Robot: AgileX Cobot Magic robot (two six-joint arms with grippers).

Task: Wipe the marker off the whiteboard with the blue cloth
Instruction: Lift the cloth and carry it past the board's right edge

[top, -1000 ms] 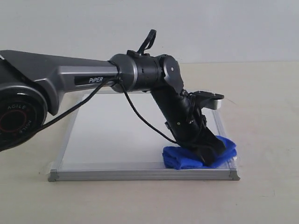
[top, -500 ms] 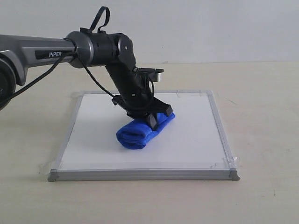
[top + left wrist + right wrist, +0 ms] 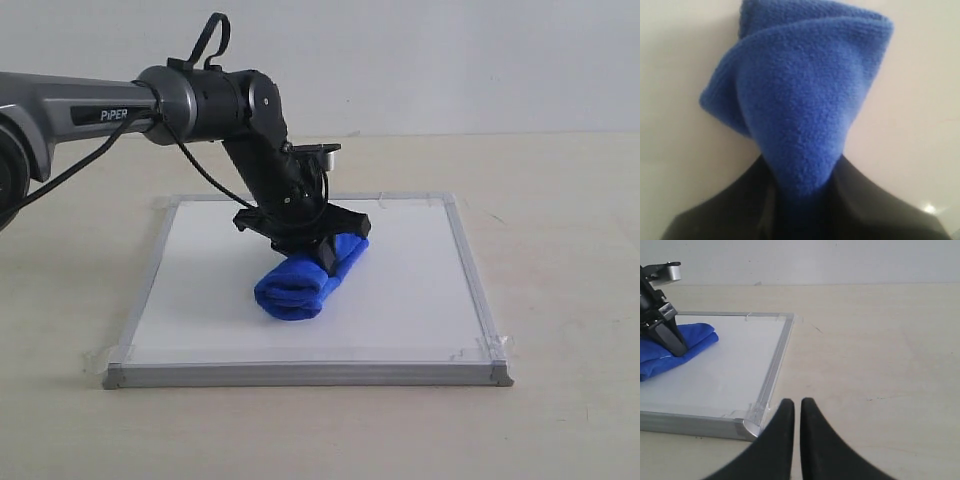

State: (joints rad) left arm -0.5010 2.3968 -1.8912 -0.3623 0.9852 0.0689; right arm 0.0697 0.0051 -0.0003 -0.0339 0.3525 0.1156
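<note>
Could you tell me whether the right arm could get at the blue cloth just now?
Probably not cleanly. The board between them is bare, but the left gripper is clamped on the cloth, covering its top.

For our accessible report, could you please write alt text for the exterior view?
The left gripper holds a rolled blue cloth against the middle of a silver-framed whiteboard lying on a beige table. No marker line shows on the board.

My left arm: grey shell, white PiPER lettering, black wrist, thin black cable. My right gripper: black curved fingers, lower centre of its own wrist view.
</note>
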